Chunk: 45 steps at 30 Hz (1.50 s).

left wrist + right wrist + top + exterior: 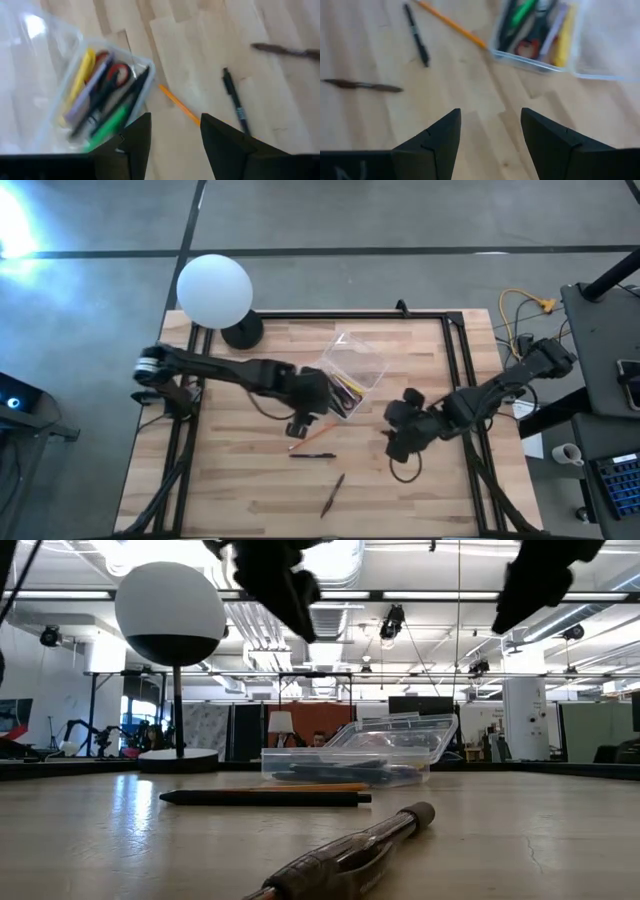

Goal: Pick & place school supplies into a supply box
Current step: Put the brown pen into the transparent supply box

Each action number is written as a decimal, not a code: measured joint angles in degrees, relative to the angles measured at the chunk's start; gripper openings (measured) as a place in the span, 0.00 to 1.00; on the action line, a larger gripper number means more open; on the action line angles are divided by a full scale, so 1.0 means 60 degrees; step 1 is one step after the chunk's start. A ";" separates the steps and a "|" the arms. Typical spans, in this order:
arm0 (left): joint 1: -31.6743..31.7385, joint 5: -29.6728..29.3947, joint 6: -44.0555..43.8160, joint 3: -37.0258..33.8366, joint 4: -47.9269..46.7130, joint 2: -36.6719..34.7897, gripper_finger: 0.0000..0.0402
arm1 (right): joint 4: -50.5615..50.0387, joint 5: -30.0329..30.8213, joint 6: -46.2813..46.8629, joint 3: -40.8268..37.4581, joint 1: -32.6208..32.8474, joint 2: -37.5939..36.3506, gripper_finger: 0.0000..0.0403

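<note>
The clear supply box (pixel 352 376) stands open on the table and holds yellow, green and dark pens and the red-handled scissors (pixel 118 73). Three supplies lie flat on the wood in front of it. They are an orange pencil (pixel 312 438) with one end at the box's corner, a black pen (pixel 312 455) and a dark brownish pen (pixel 332 495). My left gripper (pixel 175 134) hangs open above the table, just left of the box and over the pencil's end. My right gripper (pixel 490 134) is open and raised to the right of the box, holding nothing.
A white lamp globe (pixel 214 289) on a dark round base (pixel 242 332) stands at the table's far left corner. A black frame (pixel 455 360) runs along the table's edges. Cables (pixel 520 315) lie beyond the right edge. Bare wood (pixel 230 490) spreads across the near part.
</note>
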 joint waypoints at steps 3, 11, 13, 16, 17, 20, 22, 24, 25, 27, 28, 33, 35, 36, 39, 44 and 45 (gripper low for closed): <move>-0.0227 -0.0012 -0.1600 -0.1462 0.0922 -0.0980 0.38 | 0.0926 -0.1213 -0.0604 -0.0218 -0.0511 -0.0002 0.49; -0.1594 -0.0347 -0.4398 -0.5082 0.3465 -0.3236 0.35 | 0.2429 -0.2684 -0.4093 0.0230 -0.0485 0.1440 0.48; -0.1926 -0.0472 -0.5072 -0.5614 0.3808 -0.3585 0.33 | 0.2399 -0.2689 -0.5316 0.0721 -0.0390 0.2140 0.48; -0.2340 -0.0579 -0.5927 -0.6207 0.3930 -0.3955 0.31 | 0.2394 -0.2960 -0.6557 0.1615 -0.0341 0.3282 0.48; -0.2463 -0.0582 -0.6144 -0.6331 0.3963 -0.4014 0.30 | 0.2334 -0.3146 -0.6834 0.1921 -0.0344 0.3653 0.48; -0.2784 -0.0583 -0.6562 -0.6596 0.3974 -0.4155 0.29 | 0.2180 -0.3642 -0.7207 0.2878 -0.0352 0.4709 0.48; -0.2955 -0.0583 -0.6583 -0.6672 0.3983 -0.4156 0.28 | 0.1968 -0.4008 -0.7559 0.3473 -0.0351 0.5348 0.48; -0.3114 -0.0583 -0.6590 -0.6711 0.3965 -0.4131 0.28 | 0.1786 -0.4326 -0.7889 0.3971 -0.0345 0.5946 0.48; -0.3163 -0.0583 -0.6586 -0.6711 0.3975 -0.4120 0.28 | 0.1722 -0.4442 -0.8012 0.4177 -0.0312 0.6204 0.48; -0.3272 -0.0583 -0.6573 -0.6726 0.3962 -0.4120 0.28 | 0.1696 -0.4581 -0.8183 0.4539 -0.0287 0.6723 0.48; -0.3317 -0.0583 -0.6572 -0.6724 0.3964 -0.4120 0.28 | 0.1725 -0.4628 -0.8258 0.4679 -0.0262 0.6936 0.48; -0.3555 -0.0586 -0.6568 -0.6697 0.3924 -0.4120 0.28 | 0.1665 -0.4656 -0.8450 0.5261 -0.0242 0.7881 0.48; -0.3616 -0.0585 -0.6565 -0.6665 0.3908 -0.4120 0.28 | 0.1711 -0.4596 -0.8492 0.5347 -0.0239 0.8064 0.48; -0.3637 -0.0581 -0.6563 -0.6646 0.3899 -0.4120 0.28 | 0.1710 -0.4429 -0.8536 0.5355 -0.0226 0.8136 0.48; -0.3637 -0.0586 -0.6560 -0.6639 0.3900 -0.4120 0.28 | 0.1683 -0.3857 -0.8742 0.5338 -0.0193 0.8321 0.46; -0.3633 -0.0586 -0.6576 -0.6639 0.3921 -0.4120 0.28 | 0.1544 -0.3791 -0.8855 0.5337 -0.0173 0.8483 0.35; -0.3633 -0.0583 -0.6576 -0.6639 0.3912 -0.4120 0.28 | 0.1503 -0.3817 -0.8859 0.5340 -0.0163 0.8529 0.32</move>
